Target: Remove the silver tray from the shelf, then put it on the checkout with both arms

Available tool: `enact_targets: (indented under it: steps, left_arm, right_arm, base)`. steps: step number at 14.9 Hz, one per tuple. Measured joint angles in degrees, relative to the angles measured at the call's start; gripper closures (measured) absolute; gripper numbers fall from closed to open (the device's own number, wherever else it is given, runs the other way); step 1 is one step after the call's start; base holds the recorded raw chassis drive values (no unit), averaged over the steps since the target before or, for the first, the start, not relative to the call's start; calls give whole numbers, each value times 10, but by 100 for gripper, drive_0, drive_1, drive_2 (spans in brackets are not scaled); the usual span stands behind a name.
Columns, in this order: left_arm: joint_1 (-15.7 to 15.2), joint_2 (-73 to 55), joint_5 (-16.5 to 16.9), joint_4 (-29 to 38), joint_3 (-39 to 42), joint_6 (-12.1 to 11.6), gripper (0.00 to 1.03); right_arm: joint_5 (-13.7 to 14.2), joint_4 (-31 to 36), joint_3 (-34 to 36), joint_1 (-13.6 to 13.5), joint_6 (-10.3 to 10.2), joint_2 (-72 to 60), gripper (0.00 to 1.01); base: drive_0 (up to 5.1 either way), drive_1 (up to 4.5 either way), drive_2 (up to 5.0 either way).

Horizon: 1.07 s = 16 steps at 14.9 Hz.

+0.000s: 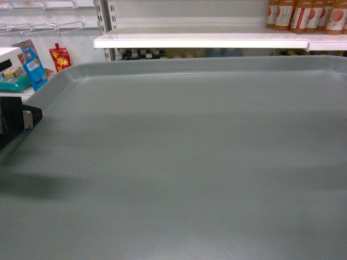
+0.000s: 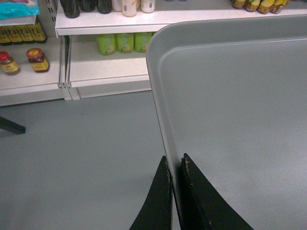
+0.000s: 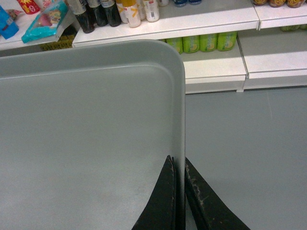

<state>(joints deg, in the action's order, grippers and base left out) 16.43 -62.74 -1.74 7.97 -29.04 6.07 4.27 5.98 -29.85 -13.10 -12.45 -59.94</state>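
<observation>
The silver tray (image 1: pixel 184 157) fills most of the head view, held up in the air in front of the shelf (image 1: pixel 200 39). My left gripper (image 2: pixel 175 160) is shut on the silver tray (image 2: pixel 230 105) at its left rim, one finger under and one over the edge. At the opposite rim my right gripper (image 3: pixel 178 160) is shut on the silver tray (image 3: pixel 86 134) the same way. Grey floor shows below the tray in both wrist views. A corner of the checkout shows at the left edge of the head view. Only a black part of the left arm (image 1: pixel 13 122) shows in the head view.
White shelving with bottles (image 1: pixel 306 15) stands straight ahead. Lower shelf boards carry green bottles (image 2: pixel 117 42), jars (image 2: pixel 37 59) and dark bottles (image 3: pixel 98 14). Snack packets (image 1: pixel 32 62) hang at the left. A black slanted leg (image 2: pixel 10 125) shows on the grey floor at left.
</observation>
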Motion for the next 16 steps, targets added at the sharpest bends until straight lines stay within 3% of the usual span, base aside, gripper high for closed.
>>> enact_targets:
  steps: [16]
  left_arm:
    - [0,1,0,0,0,0,99]
  right_arm:
    - [0,0,0,0,0,0,98]
  base:
    - [2,-415,420]
